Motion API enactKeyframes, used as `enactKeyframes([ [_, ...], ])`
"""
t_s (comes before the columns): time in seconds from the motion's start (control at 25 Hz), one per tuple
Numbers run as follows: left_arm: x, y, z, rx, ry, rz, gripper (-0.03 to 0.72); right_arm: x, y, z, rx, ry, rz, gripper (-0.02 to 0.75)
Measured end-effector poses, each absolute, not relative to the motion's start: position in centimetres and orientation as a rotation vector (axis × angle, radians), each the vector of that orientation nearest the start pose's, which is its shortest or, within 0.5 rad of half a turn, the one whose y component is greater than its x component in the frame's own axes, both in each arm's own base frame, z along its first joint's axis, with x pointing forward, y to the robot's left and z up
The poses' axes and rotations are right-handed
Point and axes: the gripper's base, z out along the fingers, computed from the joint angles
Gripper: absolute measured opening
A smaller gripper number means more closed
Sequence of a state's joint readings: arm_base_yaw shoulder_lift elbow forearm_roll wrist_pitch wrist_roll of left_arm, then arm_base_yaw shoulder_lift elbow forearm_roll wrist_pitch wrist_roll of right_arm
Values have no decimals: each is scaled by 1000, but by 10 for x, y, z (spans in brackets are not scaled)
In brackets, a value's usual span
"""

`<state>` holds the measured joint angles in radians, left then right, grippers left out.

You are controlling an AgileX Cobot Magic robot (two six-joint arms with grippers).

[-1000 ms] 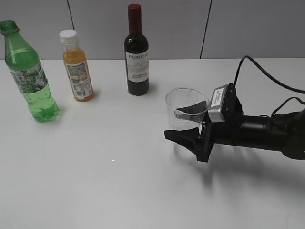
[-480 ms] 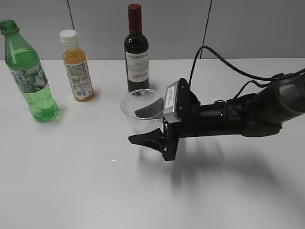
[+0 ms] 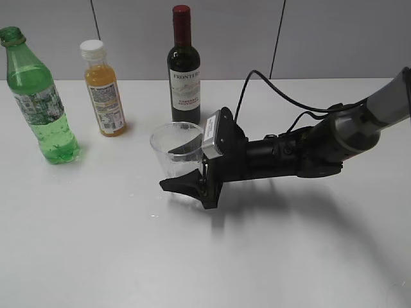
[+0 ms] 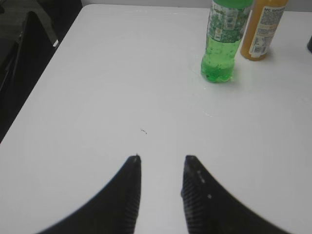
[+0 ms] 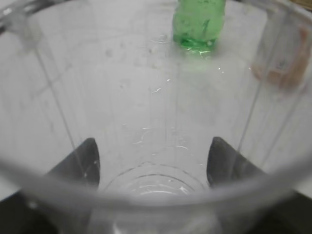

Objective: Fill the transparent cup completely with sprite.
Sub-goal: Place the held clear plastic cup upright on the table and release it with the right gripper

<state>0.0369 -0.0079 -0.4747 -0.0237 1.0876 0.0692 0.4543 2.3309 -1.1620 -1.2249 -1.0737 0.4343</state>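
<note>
The transparent cup [image 3: 176, 149] stands upright and empty, held between the two black fingers of my right gripper [image 3: 186, 179], which reaches in from the right just above the table. In the right wrist view the cup [image 5: 146, 97] fills the frame, with one finger on each side of my right gripper [image 5: 153, 161]. The green sprite bottle [image 3: 38, 96] stands at the far left, well away from the cup. It also shows in the left wrist view [image 4: 222, 39] and through the cup wall [image 5: 199, 22]. My left gripper [image 4: 162, 161] is open and empty over bare table.
An orange juice bottle [image 3: 104, 90] with a white cap stands right of the sprite, also in the left wrist view [image 4: 263, 27]. A dark wine bottle [image 3: 184, 70] stands just behind the cup. The table's left edge [image 4: 63, 44] drops off to a dark floor.
My right gripper has carried the cup leftward across the table, from right of centre to in front of the wine bottle. The bottles have not moved.
</note>
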Motion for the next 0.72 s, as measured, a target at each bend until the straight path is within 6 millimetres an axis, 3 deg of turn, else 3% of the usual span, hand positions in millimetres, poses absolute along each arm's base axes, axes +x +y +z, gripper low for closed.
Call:
enactKeyframes([
  [0.24,-4,-2,268,35,2088,36,237,327,255,61,-1425,1384,1017,515],
  [0.48,-4,-2,268,35,2088,36,237,324,256,44,-1453,1384,1018,515],
  [0.72,-4,-2,268,35,2088,36,237,324,256,43,-1455,1377,1009,538],
])
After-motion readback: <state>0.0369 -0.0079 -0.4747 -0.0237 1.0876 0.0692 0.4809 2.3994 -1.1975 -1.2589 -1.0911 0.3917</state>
